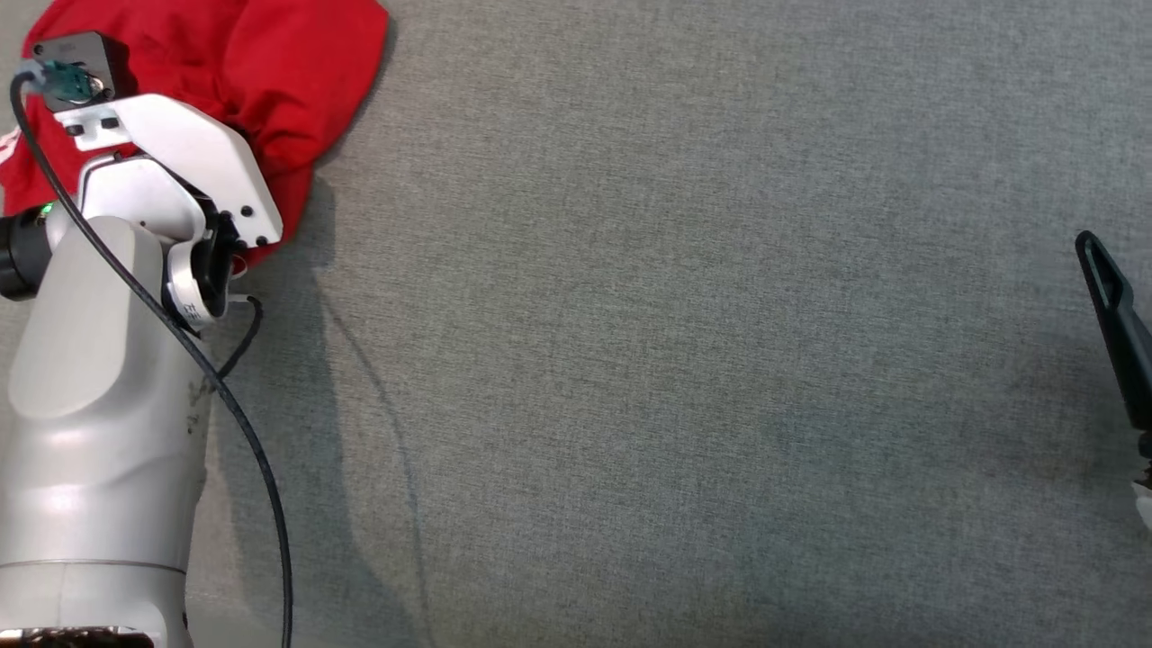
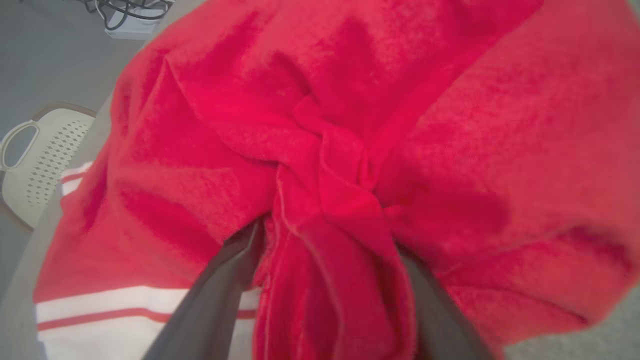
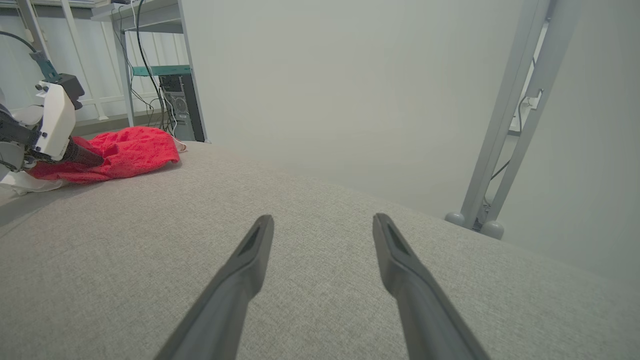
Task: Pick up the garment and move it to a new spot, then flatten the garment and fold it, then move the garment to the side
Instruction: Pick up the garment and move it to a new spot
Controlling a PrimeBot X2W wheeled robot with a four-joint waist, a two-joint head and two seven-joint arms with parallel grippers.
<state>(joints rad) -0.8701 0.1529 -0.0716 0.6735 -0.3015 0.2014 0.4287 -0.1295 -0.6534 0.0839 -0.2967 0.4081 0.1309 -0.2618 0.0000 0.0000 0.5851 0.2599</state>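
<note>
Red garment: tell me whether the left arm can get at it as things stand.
Likely yes. The left pincer is right at the red garment, its open fingers straddling a bunched fold, with nothing between them and the cloth.

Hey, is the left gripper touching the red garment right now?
Touching. In the left wrist view the left gripper has its open fingers sunk into the red garment, with a bunched fold lying between them and cloth resting against both.
</note>
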